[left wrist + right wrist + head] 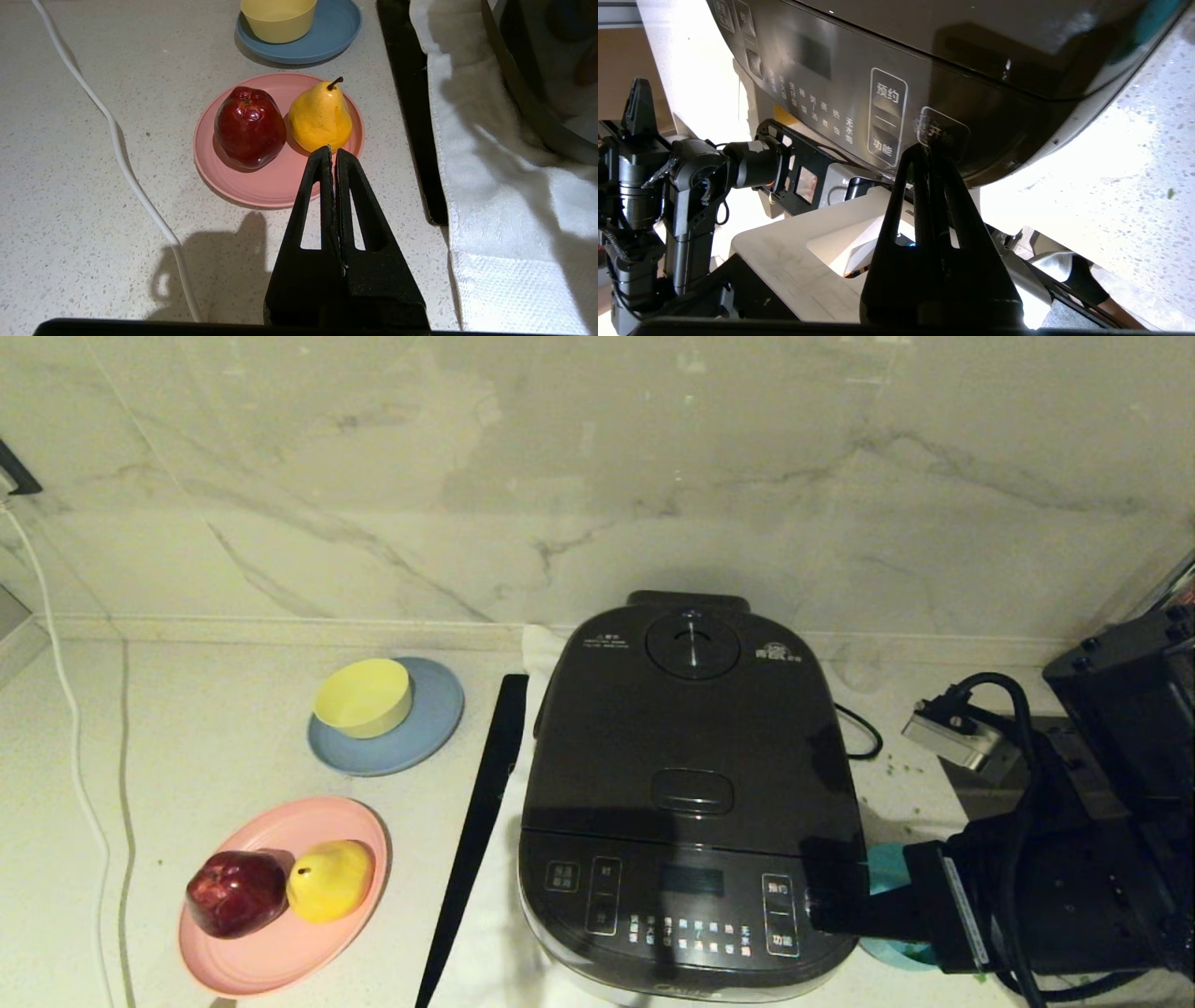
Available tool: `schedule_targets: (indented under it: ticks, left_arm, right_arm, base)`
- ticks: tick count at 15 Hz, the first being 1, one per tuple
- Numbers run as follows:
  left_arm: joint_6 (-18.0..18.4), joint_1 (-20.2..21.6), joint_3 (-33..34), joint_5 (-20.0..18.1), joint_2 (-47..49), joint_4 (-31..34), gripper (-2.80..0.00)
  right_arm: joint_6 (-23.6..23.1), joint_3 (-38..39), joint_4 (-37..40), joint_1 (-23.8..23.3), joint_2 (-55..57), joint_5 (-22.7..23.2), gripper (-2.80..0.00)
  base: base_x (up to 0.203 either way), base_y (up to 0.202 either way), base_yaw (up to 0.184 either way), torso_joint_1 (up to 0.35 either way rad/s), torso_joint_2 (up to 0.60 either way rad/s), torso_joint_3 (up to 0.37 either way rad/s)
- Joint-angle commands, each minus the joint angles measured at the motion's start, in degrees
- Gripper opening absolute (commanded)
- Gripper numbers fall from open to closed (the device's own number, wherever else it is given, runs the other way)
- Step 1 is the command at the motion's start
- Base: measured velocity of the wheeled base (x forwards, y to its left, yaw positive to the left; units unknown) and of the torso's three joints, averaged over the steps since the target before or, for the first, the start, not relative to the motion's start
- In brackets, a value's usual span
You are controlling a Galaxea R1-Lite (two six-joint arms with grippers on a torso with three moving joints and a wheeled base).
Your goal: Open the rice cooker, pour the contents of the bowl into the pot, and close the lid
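Observation:
The dark grey rice cooker [691, 803] stands mid-counter with its lid [691, 737] closed, so the pot is hidden. My right gripper [820, 907] is shut and empty at the cooker's front right corner. Its tips [930, 149] rest against a button [944, 131] at the right end of the front panel [831, 88]. The teal bowl [885, 870] sits just right of the cooker, mostly hidden behind my right arm, and its contents are hidden. My left gripper [333, 151] is shut on nothing above the counter, in front of the pink plate [261, 186].
The pink plate [280, 943] carries a red apple [235, 893] and a yellow pear [329, 880]. Behind it a yellow bowl [363, 697] sits on a blue plate [425, 737]. A black strip [481, 821] and a white towel [495, 186] lie left of the cooker; a white cable [70, 709] runs far left.

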Motion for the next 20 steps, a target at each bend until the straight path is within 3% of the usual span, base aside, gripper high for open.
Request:
schedule_targets:
  ticks: [1,20]
  left_arm:
    - [-0.03,0.0,0.48,-0.01,-0.06,-0.02,-2.8]
    - [-0.04,0.0,0.44,-0.01,-0.06,-0.02,-2.8]
  right_arm:
    - [0.19,0.04,-0.02,-0.95,-0.86,0.06,-2.8]
    - [0.54,0.39,-3.19,-3.86,0.35,0.4,-2.8]
  base:
    - [0.0,0.0,0.0,0.0,0.0,0.0]
    - [0.0,0.0,0.0,0.0,0.0,0.0]
